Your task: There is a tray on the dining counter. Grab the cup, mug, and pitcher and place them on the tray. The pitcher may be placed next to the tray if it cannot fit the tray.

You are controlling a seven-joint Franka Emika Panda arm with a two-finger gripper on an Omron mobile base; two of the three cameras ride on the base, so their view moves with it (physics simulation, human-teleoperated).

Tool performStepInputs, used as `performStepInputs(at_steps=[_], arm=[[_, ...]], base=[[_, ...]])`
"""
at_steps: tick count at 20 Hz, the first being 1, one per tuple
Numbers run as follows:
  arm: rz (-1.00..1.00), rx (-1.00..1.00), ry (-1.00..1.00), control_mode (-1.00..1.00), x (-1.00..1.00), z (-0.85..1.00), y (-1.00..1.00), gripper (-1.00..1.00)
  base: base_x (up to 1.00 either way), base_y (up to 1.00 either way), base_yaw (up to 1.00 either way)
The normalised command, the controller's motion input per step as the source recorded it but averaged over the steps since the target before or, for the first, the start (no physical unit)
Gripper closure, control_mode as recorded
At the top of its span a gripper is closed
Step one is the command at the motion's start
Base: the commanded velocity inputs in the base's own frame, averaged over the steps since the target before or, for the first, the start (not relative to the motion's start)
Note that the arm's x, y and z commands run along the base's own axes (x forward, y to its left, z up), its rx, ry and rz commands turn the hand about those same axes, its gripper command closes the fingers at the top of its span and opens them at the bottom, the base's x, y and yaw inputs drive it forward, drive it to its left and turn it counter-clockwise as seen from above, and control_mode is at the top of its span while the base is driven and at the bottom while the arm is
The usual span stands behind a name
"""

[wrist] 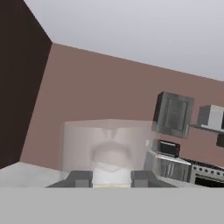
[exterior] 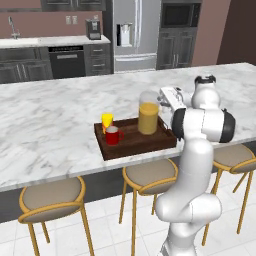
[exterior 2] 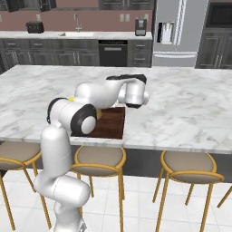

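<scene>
Now our hand [wrist: 111, 178] is clamped on the pitcher's [exterior: 148, 116] handle, standing it in the tray [exterior: 131, 146], cup [exterior: 107, 120] and mug [exterior: 113, 135] at nine o'clock.

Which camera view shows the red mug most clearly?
The left base view: the mug stands unobstructed on the tray, beside the cup. In the right base view the arm covers that part of the tray. The hand view looks over the pitcher's clear rim instead.
</scene>
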Motion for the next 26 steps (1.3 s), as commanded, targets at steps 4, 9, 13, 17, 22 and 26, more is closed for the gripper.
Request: performStepInputs(at_steps=[4,9,13,17,22,26], arm=[[-0.23,0.0,0.0,-1.0,0.25,-0.11,0.0,1.0],[-0.17,0.04,0.07,-1.0,0.25,-0.2,0.0,1.0],[-0.14,0.07,0.12,-1.0,0.16,-0.26,-0.02,1.0],[-0.12,0.08,0.12,-1.0,0.22,-0.18,-0.02,1.0],[-0.1,0.04,0.08,-1.0,0.26,-0.18,0.0,1.0],[-0.08,0.01,0.05,-1.0,0.18,-0.21,0.0,1.0]], base=[[0.0,0.0,0.0],[0.0,0.0,0.0],[0.0,0.0,0.0],[0.0,0.0,0.0],[0.0,0.0,0.0],[0.0,0.0,0.0]])
